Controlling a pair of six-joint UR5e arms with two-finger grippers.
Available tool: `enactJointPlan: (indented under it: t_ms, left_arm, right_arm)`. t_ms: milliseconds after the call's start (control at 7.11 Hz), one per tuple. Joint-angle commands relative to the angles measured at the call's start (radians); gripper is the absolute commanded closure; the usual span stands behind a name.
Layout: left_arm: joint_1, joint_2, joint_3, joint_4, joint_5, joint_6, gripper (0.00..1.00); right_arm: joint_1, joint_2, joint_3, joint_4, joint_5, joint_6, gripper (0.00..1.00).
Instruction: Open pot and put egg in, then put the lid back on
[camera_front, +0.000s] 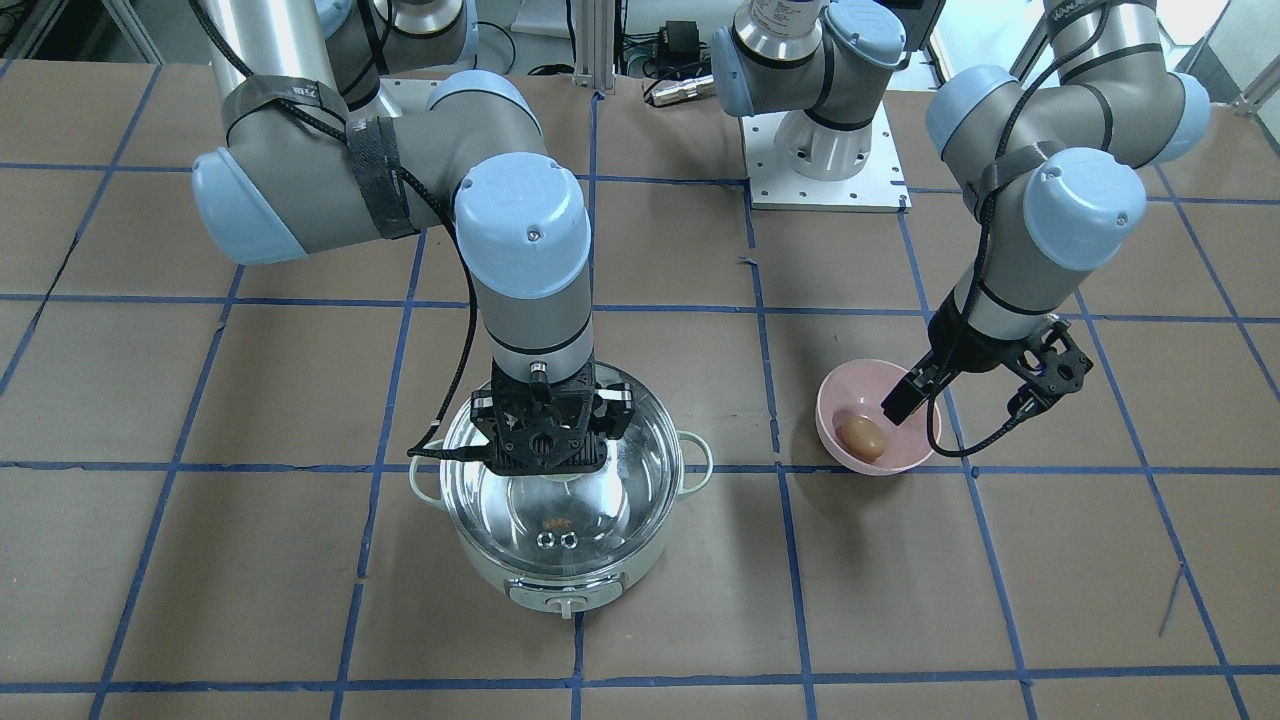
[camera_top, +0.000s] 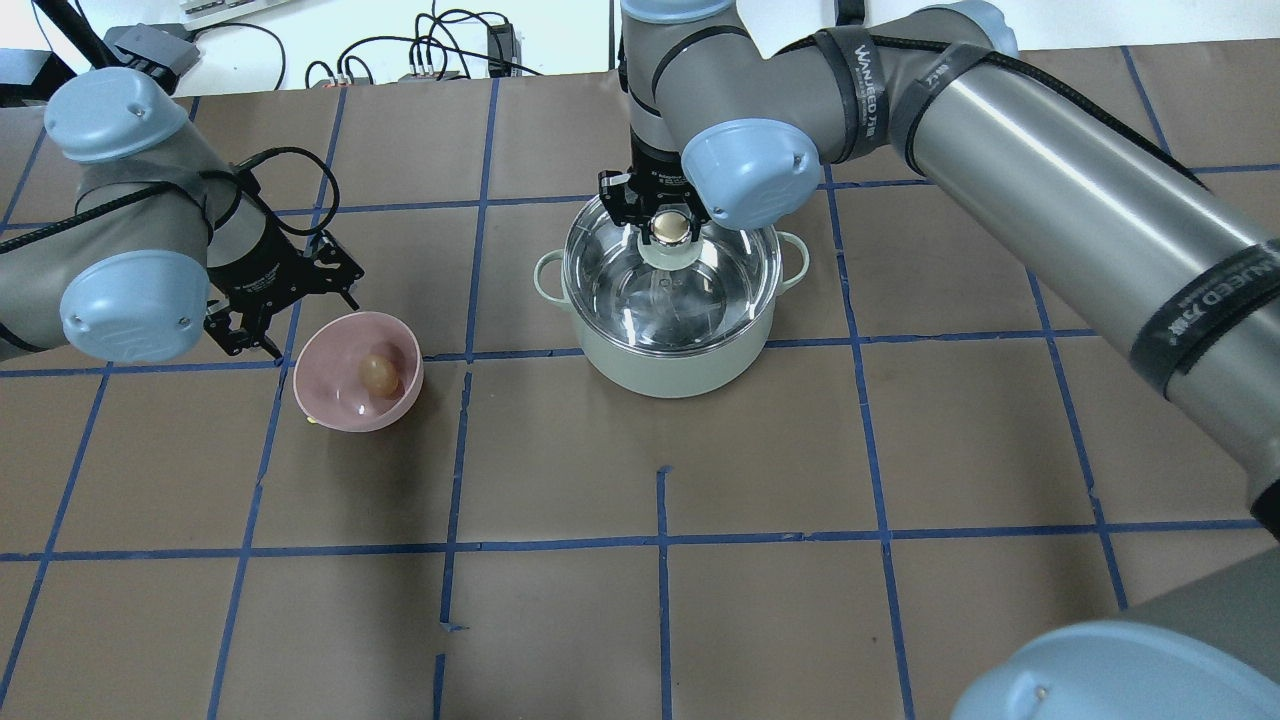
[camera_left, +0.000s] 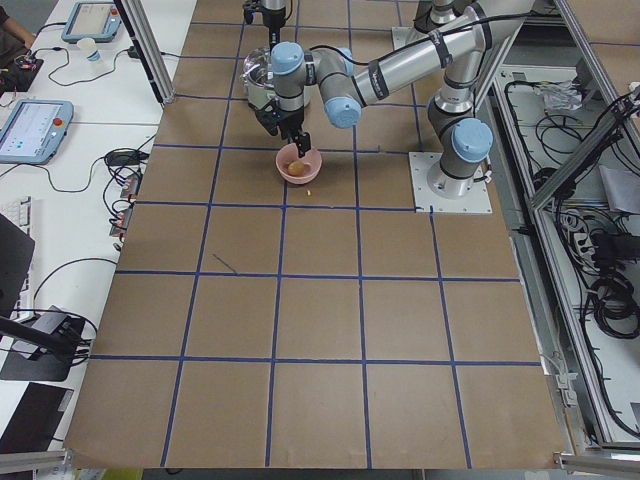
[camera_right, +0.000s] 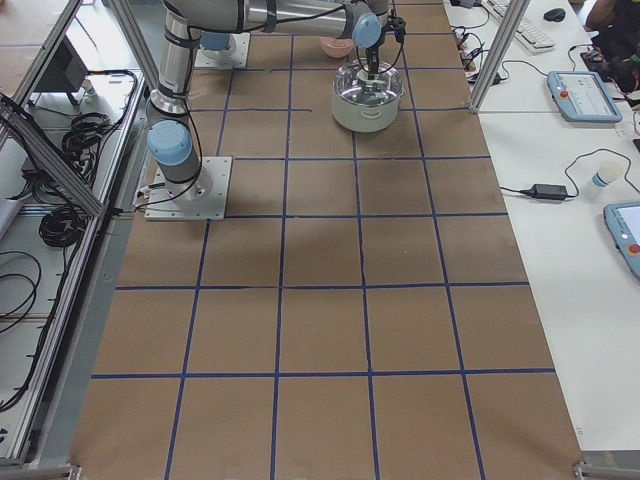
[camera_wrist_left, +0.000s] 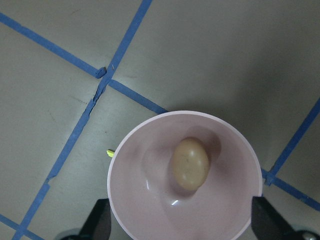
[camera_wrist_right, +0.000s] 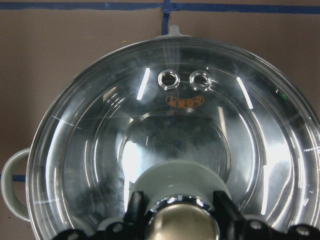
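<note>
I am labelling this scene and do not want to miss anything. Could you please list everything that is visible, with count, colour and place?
pot: one, pale mint-green with a steel inside, on the table below the right arm.
lid: one, clear glass with a cream knob, on the pot.
bowl: one, pink, on the table to the robot's left of the pot.
egg: one, brown-orange, lying in the bowl.
scrap: one, tiny, yellow, on the table beside the bowl.
table: one, brown, with a blue tape grid.
left gripper: one, black, open, above the bowl.
right gripper: one, black, closed on the lid's knob.
</note>
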Motion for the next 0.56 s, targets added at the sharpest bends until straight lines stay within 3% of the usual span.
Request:
enactJointPlan:
  t_ms: [0,281,422]
  left_arm:
    - [-0.034,-0.012,-0.002,0.082,-0.003,-0.204,0.00]
    - [-0.036,-0.022,-0.029,0.143,0.002,-0.237,0.00]
    - [-0.033,-0.021,-0.105,0.233,0.006,-0.234,0.00]
  right_arm:
    - [-0.006,-0.085,-0.030,0.032,-0.001,-0.031,0.96]
    - [-0.088,-0.207,-0.061,0.225,0.002,-0.063,0.96]
    - [-0.195,-0.274,-0.050,0.303,0.011,-0.109,0.97]
